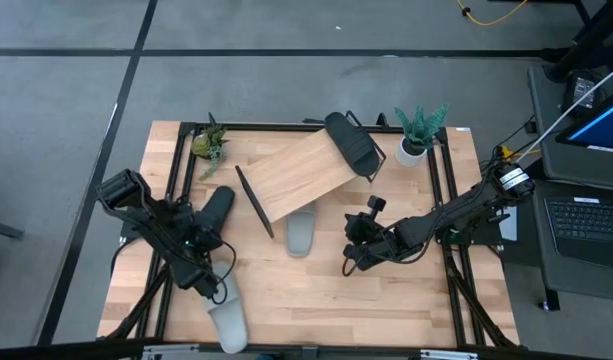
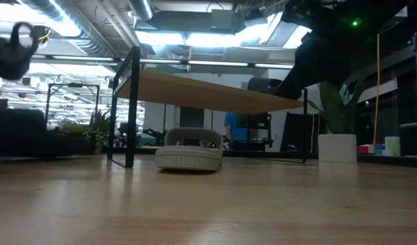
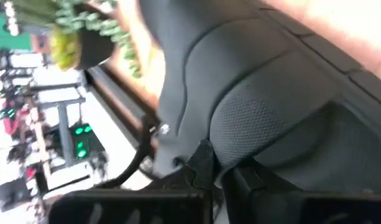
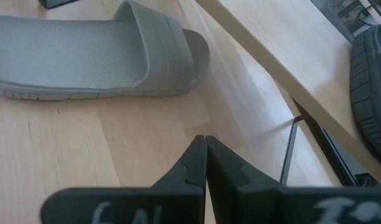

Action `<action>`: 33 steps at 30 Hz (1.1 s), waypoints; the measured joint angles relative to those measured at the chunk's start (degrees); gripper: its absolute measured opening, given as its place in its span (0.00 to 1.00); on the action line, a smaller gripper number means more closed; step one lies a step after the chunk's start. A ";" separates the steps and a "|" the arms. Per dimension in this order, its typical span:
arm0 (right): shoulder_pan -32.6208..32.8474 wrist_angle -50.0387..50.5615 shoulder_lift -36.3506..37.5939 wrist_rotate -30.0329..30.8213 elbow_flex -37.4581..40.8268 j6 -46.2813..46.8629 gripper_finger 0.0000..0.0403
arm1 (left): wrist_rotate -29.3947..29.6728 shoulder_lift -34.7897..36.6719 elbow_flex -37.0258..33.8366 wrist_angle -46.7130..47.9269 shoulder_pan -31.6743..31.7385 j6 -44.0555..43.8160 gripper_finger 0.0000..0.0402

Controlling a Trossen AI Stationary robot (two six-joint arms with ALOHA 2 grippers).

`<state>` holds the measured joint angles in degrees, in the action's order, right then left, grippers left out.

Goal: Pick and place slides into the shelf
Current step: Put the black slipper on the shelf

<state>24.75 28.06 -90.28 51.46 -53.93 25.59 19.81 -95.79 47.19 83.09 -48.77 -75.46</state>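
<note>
The tilted wood shelf [image 1: 296, 175] stands mid-table on its black wire frame; the low view shows its board [image 2: 208, 95] from underneath. One black slide [image 1: 351, 145] rests on the shelf's far right edge. A grey slide [image 1: 301, 232] lies sole-down at the shelf's near edge, partly under the board [image 2: 188, 156] [image 4: 97, 56]. A second grey slide [image 1: 226, 320] lies at the table's near edge. My left gripper [image 1: 204, 240] is shut on the second black slide [image 1: 216, 208], left of the shelf. My right gripper [image 1: 351, 255] is shut, right of the middle grey slide, over bare table [image 4: 206, 146]. My left gripper holds the black slide by its near end [image 3: 221, 152], pinched between the two fingers [image 3: 199, 165]. The fingers slant down from the table's near left side, along the slide. Whether the slide is lifted clear, I cannot tell.
Two potted plants stand at the table's far edge, one left [image 1: 211, 140] and one right [image 1: 418, 130] [image 2: 337, 146]. The shelf's black frame legs [image 2: 130, 160] stand near the middle grey slide. Bare tabletop [image 1: 316, 295] lies between the arms toward the near edge.
</note>
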 joint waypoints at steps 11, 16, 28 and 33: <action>0.00 -1.86 0.00 -0.01 0.00 -2.78 0.02 | -2.20 1.07 11.31 6.68 -1.80 -6.98 0.01; 0.00 -5.12 0.00 -0.04 0.00 -5.97 0.02 | -2.29 1.11 14.57 6.91 -1.92 -8.15 0.01; 0.00 -7.94 0.00 -0.54 0.00 -8.14 0.02 | -6.12 1.11 21.54 6.91 -1.92 -8.22 0.01; 0.00 -8.09 0.00 -0.57 0.00 -8.27 0.02 | -5.79 1.11 24.39 6.89 -1.90 -8.22 0.01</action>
<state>24.75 19.97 -90.28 50.89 -53.93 17.32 14.02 -94.67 71.59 89.97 -50.68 -83.68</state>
